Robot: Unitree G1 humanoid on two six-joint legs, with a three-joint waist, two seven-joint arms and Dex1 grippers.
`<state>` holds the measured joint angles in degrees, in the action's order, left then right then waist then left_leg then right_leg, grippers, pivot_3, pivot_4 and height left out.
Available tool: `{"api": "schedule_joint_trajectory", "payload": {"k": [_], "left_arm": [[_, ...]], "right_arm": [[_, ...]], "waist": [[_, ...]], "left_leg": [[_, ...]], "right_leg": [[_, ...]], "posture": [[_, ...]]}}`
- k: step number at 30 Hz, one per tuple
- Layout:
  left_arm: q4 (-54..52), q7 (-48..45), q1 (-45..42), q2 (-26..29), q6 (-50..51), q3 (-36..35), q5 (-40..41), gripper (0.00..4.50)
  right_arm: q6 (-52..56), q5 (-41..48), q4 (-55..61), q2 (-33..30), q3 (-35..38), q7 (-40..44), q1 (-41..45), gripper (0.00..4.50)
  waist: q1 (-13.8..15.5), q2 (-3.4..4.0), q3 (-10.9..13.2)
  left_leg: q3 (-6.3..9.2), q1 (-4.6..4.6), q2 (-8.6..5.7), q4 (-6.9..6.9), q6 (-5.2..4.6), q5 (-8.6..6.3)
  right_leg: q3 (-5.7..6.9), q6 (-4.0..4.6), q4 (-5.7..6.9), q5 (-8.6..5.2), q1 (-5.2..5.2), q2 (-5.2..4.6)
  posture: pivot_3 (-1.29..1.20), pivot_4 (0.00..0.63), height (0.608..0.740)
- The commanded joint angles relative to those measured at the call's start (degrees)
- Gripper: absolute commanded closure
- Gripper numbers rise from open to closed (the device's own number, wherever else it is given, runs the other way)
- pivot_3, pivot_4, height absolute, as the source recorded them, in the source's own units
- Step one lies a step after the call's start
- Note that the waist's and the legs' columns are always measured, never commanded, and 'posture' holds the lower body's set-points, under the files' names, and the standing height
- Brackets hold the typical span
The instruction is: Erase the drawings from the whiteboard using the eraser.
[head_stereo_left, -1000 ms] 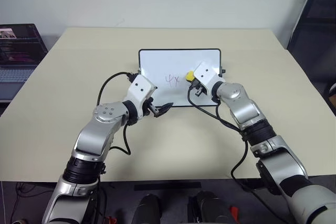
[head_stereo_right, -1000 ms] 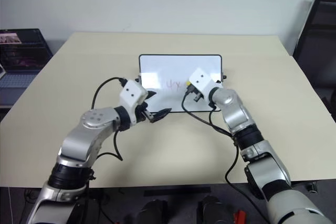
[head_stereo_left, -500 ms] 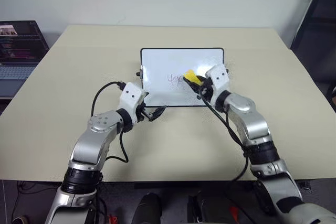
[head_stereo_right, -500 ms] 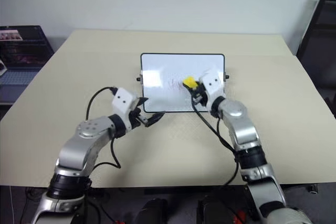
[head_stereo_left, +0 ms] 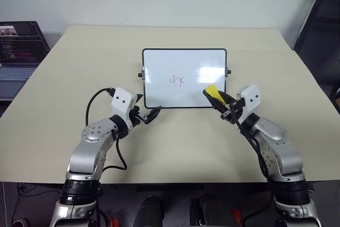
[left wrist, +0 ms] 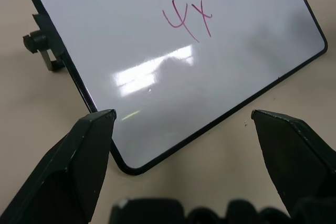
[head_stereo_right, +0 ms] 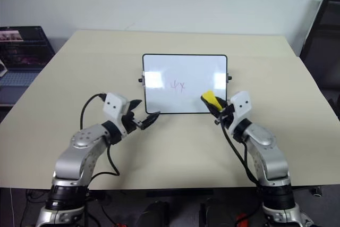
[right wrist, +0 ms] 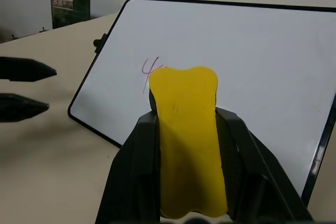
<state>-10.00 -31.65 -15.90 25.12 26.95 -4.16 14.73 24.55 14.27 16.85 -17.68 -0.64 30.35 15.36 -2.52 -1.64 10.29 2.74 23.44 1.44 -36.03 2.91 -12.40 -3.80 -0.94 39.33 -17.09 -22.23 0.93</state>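
The whiteboard (head_stereo_left: 184,62) stands tilted near the middle of the table. The drawings (head_stereo_left: 177,81) are thin reddish marks at its centre, also plain in the left wrist view (left wrist: 188,17). My right gripper (head_stereo_left: 222,101) hovers just off the board's lower right corner, shut on the yellow eraser (head_stereo_left: 212,93), which sticks out toward the board (right wrist: 187,129). My left gripper (head_stereo_left: 147,108) hangs open by the lower left corner, apart from the frame, with nothing between its fingers (left wrist: 94,145).
The beige table (head_stereo_left: 79,78) runs wide on all sides of the board. A laptop (head_stereo_left: 18,46) sits beyond the table's left edge and a black chair (head_stereo_left: 319,25) stands at the far right. Black cables loop off both wrists.
My right gripper has pulled the eraser back off the board's face toward the lower right corner, uncovering the marks. The left gripper has drifted a little to the left and stays open.
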Motion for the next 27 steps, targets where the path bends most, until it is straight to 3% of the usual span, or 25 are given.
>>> {"api": "schedule_joint_trajectory", "payload": {"k": [1,13,27], "left_arm": [[-0.2,0.0,-1.4,0.6,-1.0,-1.6,1.0,0.0],[3.0,-5.3,-6.5,4.5,-0.8,0.1,1.0,0.0],[5.7,-9.0,-8.5,5.5,0.2,2.2,0.5,0.0]], "right_arm": [[-2.6,-1.7,3.0,-2.1,-1.8,1.2,-0.8,3.41],[-5.2,-4.2,0.6,-2.4,-5.6,1.4,3.7,3.41],[-6.9,-18.2,-23.8,2.2,-14.9,-2.2,28.1,3.41]], "waist": [[0.0,0.0,0.0],[0.1,-0.01,0.0],[-0.1,-0.01,0.0]], "left_leg": [[-0.02,0.0,0.0,0.0,0.0,0.0],[-0.05,0.0,-0.01,-0.01,0.0,0.0],[-0.05,0.0,0.0,0.0,0.01,0.0]], "right_leg": [[0.01,0.0,0.0,0.0,0.01,0.0],[0.02,-0.06,-0.01,-0.03,0.01,0.02],[0.04,0.05,0.07,0.03,-0.04,0.01]], "posture": [[0.0,0.15,0.74],[0.0,0.15,0.74],[0.0,0.15,0.74]]}}
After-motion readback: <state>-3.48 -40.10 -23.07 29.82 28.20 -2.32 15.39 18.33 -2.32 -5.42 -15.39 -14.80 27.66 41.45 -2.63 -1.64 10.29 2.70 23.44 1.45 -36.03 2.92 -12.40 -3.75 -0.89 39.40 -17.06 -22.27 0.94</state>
